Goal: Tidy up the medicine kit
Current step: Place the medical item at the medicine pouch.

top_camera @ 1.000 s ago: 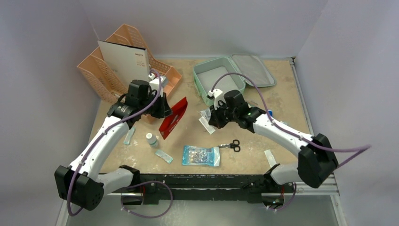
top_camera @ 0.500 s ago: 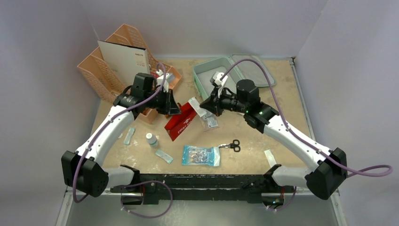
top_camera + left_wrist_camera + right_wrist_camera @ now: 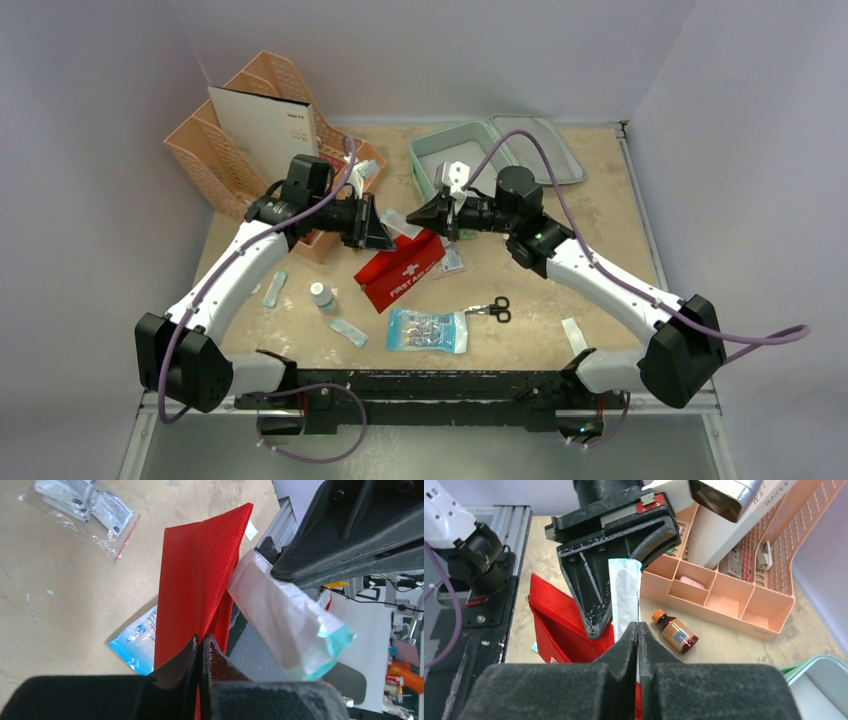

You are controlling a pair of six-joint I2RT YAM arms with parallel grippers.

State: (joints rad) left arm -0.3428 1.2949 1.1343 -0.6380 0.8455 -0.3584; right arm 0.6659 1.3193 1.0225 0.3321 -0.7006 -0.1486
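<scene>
The peach desk organizer (image 3: 200,165) stood at the far left of the table with a white booklet (image 3: 262,125) upright in it. To its right, at the far edge, lay the mint-green medicine kit (image 3: 418,165), open, its grey-lined lid (image 3: 540,150) folded back to the right.

Between them and nearer the arms, the red pouch (image 3: 405,272) printed FIRST AID KIT hung tilted, and the left gripper (image 3: 200,642) was clamped tight on its upper edge. The right gripper (image 3: 638,627) had its fingers pressed together on a white sachet (image 3: 624,595) with a teal end, holding it just beside the left gripper's fingers at the pouch's top.

Closer to the arm bases lay a blue packet (image 3: 427,330), with black scissors (image 3: 494,308) to its right. A brown bottle (image 3: 675,632) with an orange cap lay on its side before the organizer.
</scene>
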